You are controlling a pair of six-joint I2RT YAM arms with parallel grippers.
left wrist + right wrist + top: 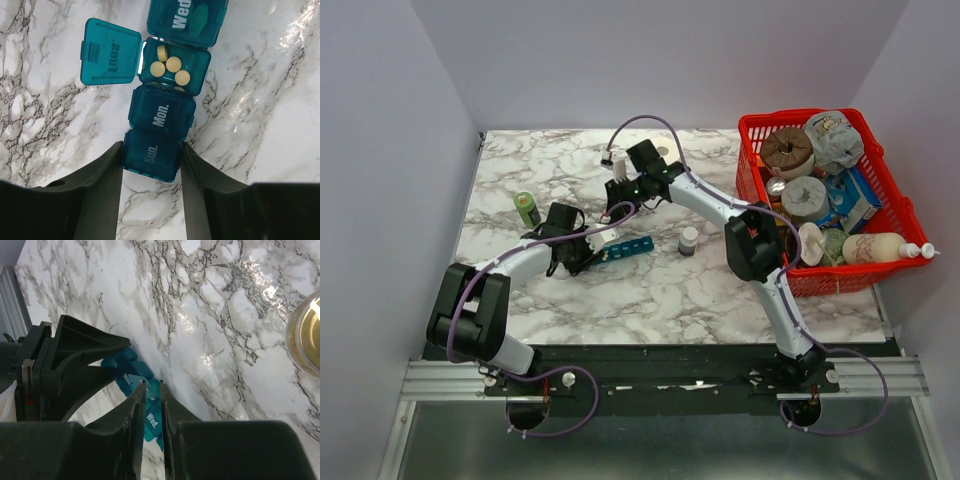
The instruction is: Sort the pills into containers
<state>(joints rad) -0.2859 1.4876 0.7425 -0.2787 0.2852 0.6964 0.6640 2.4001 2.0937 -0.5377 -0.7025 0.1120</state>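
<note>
I see a white desk [660, 290] veined in grey marble, a see-through teal pill organizer [161, 114] with white day lettering, pale yellow-tan pills [173, 64], a red mesh basket [840, 283], a green bottle [527, 208], and purple cables [650, 120] on white-and-black arms [705, 203]

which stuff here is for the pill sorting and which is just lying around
For the job:
- teal pill organizer
- pills in its open Tues compartment

Just lying about:
- red basket of odds and ends
- green bottle
- small white-capped bottle
</note>
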